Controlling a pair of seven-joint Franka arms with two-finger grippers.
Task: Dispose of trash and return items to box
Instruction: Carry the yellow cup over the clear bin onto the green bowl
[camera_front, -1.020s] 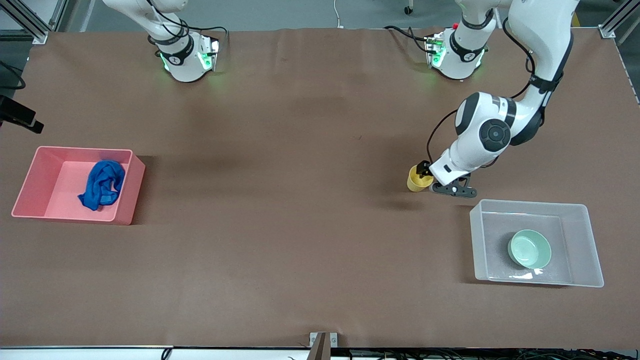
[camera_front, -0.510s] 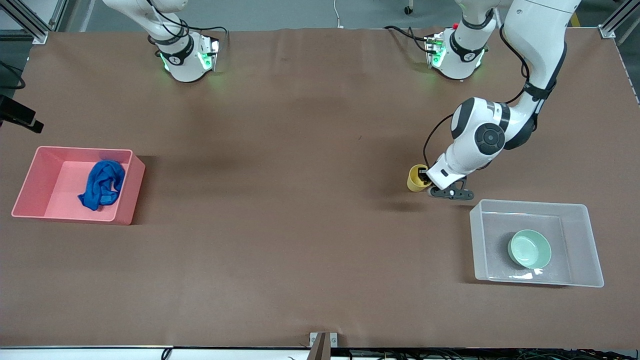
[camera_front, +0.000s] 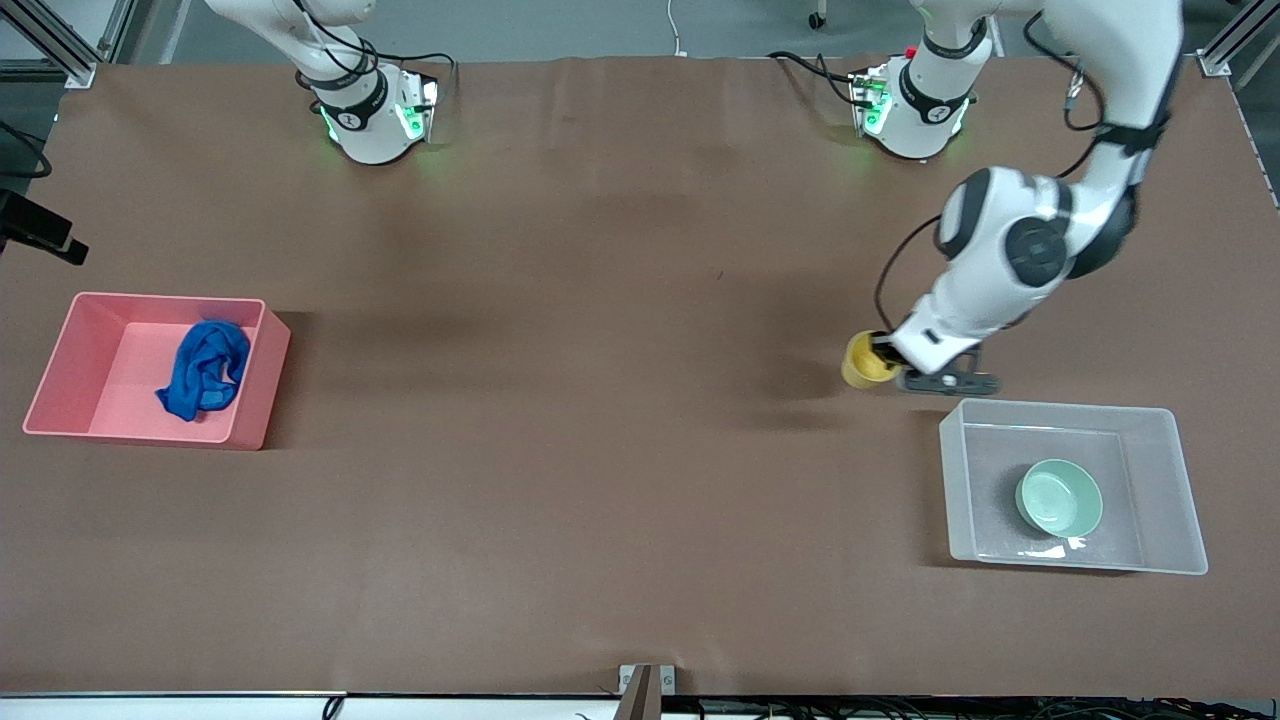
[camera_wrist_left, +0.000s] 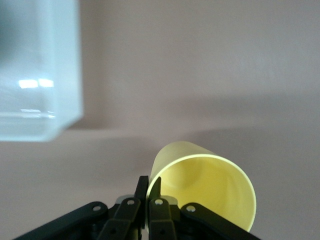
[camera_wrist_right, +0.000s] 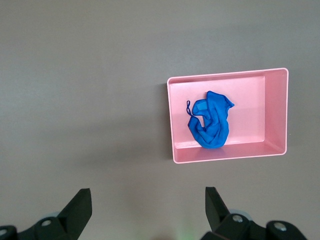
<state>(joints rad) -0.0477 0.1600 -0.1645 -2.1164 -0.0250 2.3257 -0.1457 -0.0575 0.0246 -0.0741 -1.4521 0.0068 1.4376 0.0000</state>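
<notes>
Cup (camera_front: 866, 360), yellow plastic: rim wall pinched in the fully closed left claw (camera_wrist_left: 148, 192), hanging tilted over the surface (camera_front: 600, 450) just beside the clear box (camera_front: 1160, 420). Risk: thin one-wall pinch; cup may swing, slip or clip the box wall on transfer. Bowl (camera_front: 1059, 497) in box; blue rag (camera_front: 205, 368) in pink bin (camera_front: 140, 435). Right claw (camera_wrist_right: 147, 205) waits, spread wide, empty, high over the surface near the pink bin.

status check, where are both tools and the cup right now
Left tool shut on cup rim, beside the clear box. Right tool open, high over pink bin, waiting. Bowl in box, rag in bin. Nothing in the way.
</notes>
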